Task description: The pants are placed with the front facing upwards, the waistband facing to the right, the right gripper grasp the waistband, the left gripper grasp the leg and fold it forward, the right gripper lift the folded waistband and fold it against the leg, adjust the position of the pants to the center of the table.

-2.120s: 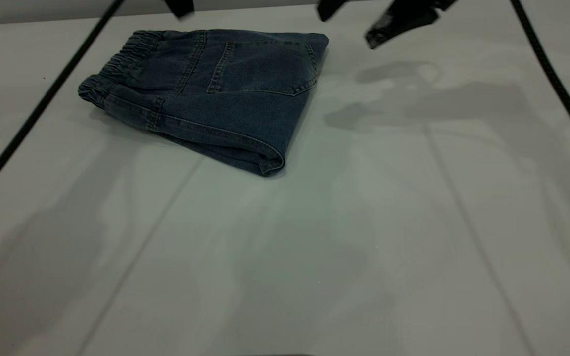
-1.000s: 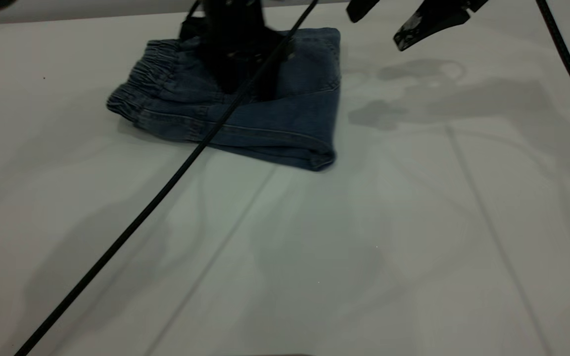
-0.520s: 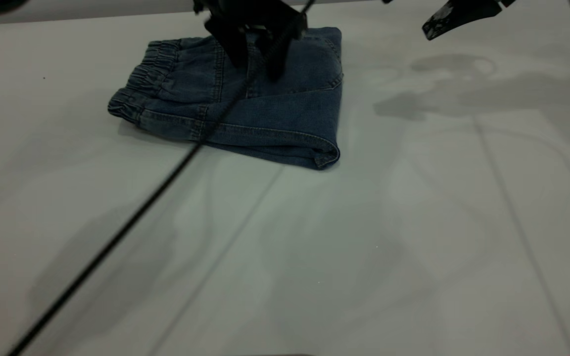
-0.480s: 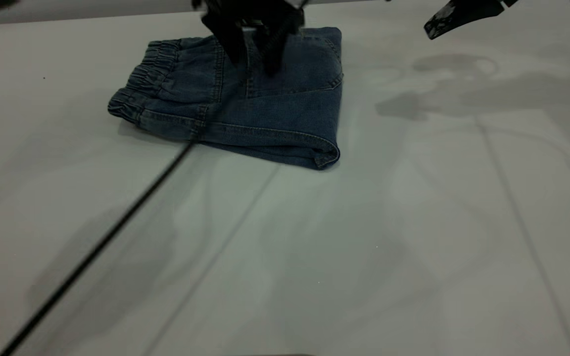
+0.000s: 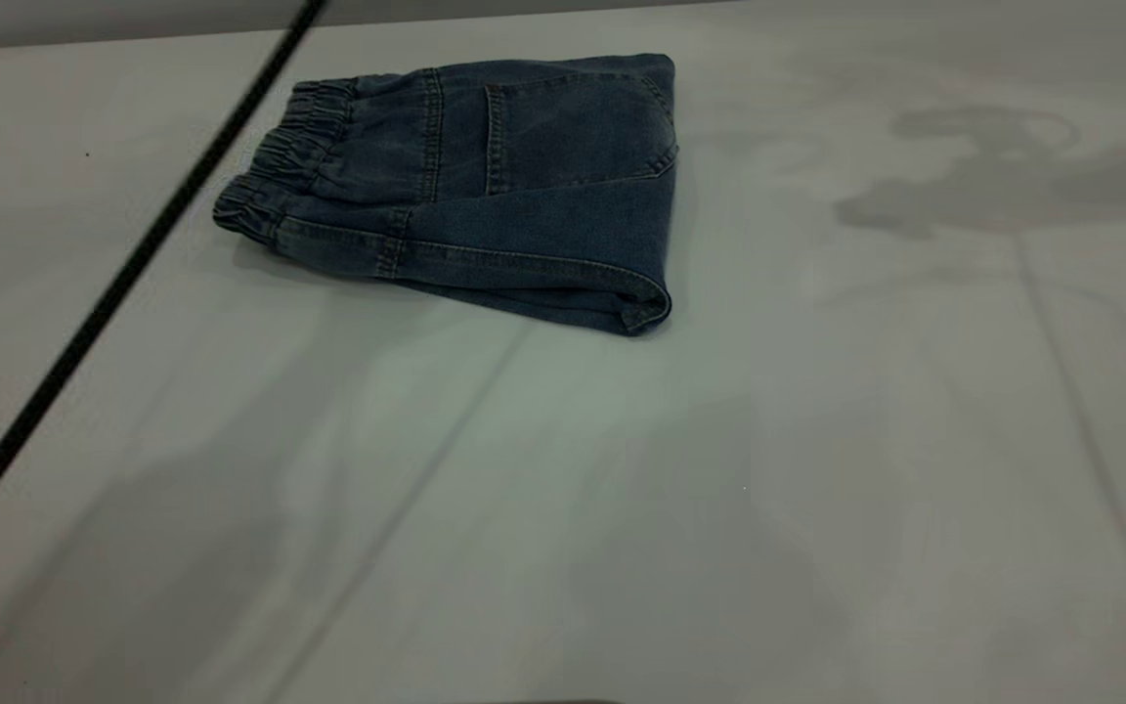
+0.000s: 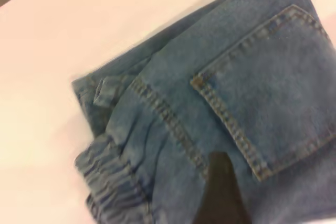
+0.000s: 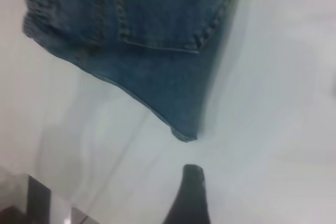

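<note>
Exterior view: pants folded, far-left of centre on table | waistband ruched, facing left; denim stiff, tan-stitched pocket up | left gripper over pants, right gripper beside hem; jaw state cannot tell | risk: nudging could spring fold open

Robot test bench: bare white table, black cable overhead.
</note>
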Robot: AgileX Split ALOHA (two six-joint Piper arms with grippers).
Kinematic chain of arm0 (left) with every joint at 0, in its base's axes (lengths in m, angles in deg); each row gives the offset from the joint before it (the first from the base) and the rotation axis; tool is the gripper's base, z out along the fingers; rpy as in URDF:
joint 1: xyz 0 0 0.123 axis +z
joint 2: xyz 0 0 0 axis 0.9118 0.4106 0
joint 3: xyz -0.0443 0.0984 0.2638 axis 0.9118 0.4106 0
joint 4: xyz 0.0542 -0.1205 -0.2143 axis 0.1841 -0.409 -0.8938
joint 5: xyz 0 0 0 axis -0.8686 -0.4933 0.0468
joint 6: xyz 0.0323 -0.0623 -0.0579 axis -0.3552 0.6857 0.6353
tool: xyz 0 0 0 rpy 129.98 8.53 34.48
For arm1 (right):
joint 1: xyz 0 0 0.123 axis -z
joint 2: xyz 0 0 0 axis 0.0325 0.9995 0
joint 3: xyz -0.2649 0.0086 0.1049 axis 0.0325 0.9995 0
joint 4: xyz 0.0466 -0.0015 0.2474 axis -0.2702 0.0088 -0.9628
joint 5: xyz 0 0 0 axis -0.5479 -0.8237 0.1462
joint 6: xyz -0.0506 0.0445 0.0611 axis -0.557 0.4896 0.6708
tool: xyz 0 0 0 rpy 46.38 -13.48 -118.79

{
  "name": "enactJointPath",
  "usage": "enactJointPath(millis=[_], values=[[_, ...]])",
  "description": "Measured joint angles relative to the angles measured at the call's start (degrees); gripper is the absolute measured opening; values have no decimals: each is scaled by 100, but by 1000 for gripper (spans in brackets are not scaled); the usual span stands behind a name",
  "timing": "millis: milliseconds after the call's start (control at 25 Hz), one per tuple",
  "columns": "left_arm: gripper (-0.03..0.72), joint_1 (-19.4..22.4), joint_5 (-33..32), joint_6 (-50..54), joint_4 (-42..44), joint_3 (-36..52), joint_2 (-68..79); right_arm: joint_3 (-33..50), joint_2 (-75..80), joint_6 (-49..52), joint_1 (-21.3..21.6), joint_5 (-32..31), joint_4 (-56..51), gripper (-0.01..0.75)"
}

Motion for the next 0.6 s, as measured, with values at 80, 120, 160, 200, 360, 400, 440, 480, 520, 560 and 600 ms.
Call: enactJointPath(millis=[80, 120, 160, 200, 360, 400, 440, 480, 520, 560, 600], values=[[482, 0, 0, 5, 105, 499, -410, 37, -485, 117, -36, -12, 128, 573], [482, 0, 0, 20, 207, 800, -595, 92, -759, 153, -65, -13, 138, 573], [482, 0, 0, 51, 317, 1097, -832, 189, -1001, 168, -110, -12, 144, 573], [482, 0, 0, 87, 419, 1340, -1087, 301, -1311, 173, -169, -18, 144, 573], [482, 4, 0, 267, 568, 2435, -2259, 1122, -2522, 161, -511, -82, 138, 573], [482, 4, 0, 339, 572, 2724, -2547, 1385, -2825, 154, -600, -103, 143, 573], [482, 4, 0, 339, 571, 2996, -2889, 1654, -3073, 154, -672, -115, 150, 573], [482, 4, 0, 432, 571, 3228, -3233, 1881, -3372, 154, -725, -122, 156, 573], [482, 4, 0, 506, 571, 3502, -3585, 2152, -3674, 154, -779, -130, 161, 573], [482, 4, 0, 601, 571, 3781, -3877, 2420, -3927, 154, -826, -136, 168, 573], [482, 4, 0, 700, 558, 4009, -4228, 2678, -4230, 154, -859, -136, 173, 573]])
